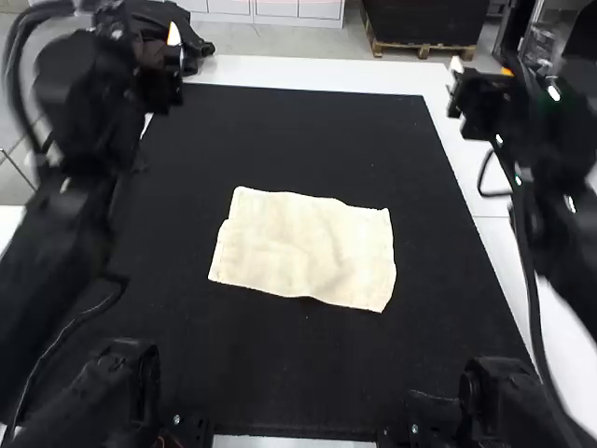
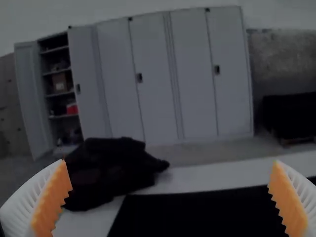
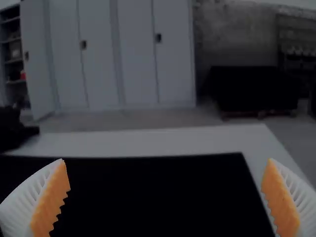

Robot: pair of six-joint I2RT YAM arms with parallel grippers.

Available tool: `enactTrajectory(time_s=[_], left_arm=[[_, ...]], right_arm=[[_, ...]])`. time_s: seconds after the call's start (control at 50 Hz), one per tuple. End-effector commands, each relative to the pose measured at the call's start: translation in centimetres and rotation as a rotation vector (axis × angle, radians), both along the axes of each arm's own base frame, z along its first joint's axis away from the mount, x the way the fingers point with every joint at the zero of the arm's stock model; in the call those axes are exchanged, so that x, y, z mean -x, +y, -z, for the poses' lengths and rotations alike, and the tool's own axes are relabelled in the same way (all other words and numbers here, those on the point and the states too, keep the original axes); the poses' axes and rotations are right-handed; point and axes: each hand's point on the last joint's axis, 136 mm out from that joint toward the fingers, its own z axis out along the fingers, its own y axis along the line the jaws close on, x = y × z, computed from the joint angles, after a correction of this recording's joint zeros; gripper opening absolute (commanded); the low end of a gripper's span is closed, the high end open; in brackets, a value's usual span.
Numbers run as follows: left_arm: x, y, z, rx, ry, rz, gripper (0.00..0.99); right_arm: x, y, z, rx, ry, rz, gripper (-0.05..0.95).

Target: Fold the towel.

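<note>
1. White table [image 1: 312,73]: it carries everything, its far edge running behind the mat.
2. Black mat [image 1: 308,140]: flat on the table, its far edge near the table's far edge.
3. Dark bundle [image 2: 111,170]: heaped at the table's far left, beside the mat's far left corner.
4. Cream towel [image 1: 303,245]: near the mat's middle, apart from all its edges. It lies flat in a rough rectangle, slightly askew and lightly wrinkled, with a small step in its left side. I cannot tell how many layers it has.
5. Left gripper [image 1: 154,42]: toward the mat's far left corner, fingers spread wide, holding nothing.
6. Right gripper [image 1: 481,69]: toward the table's far right corner, fingers also wide apart, nothing between them.
7. Orange pads [image 2: 53,200]: ribbed, facing each other across each gripper's gap.
</note>
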Motion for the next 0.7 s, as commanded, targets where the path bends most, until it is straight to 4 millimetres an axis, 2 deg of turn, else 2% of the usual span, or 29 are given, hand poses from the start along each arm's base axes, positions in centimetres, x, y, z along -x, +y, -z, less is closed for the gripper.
enactTrajectory(time_s=[0.0,0.06,0.18,0.3,0.38,0.54,0.68], left_arm=[[-3.2,0.8,1.5,-0.002,0.099,-0.037,0.938],[-4.8,1.2,3.2,-0.005,0.163,-0.051,0.939],[-7.7,2.1,9.1,-0.007,0.361,-0.07,0.939],[-9.1,2.3,13.5,-0.007,0.481,-0.063,0.939],[-9.4,1.4,16.0,-0.002,0.558,-0.005,0.944],[-9.4,-0.1,21.2,0.022,0.718,0.075,0.962],[-9.2,-0.3,25.3,0.066,0.822,0.083,0.962]], right_arm=[[-3.4,-0.6,1.3,-0.1,0.093,0.016,0.9],[-5.1,-0.9,3.1,-0.101,0.152,0.02,0.9],[-7.9,-1.4,7.5,-0.138,0.282,0.0,0.9],[-9.4,-1.7,12.6,-0.16,0.417,-0.016,0.9],[-9.9,-1.7,15.2,-0.143,0.482,-0.024,0.9],[-10.0,-0.6,19.0,-0.052,0.578,-0.077,0.9],[-10.0,0.8,20.2,0.016,0.598,-0.095,0.91]])
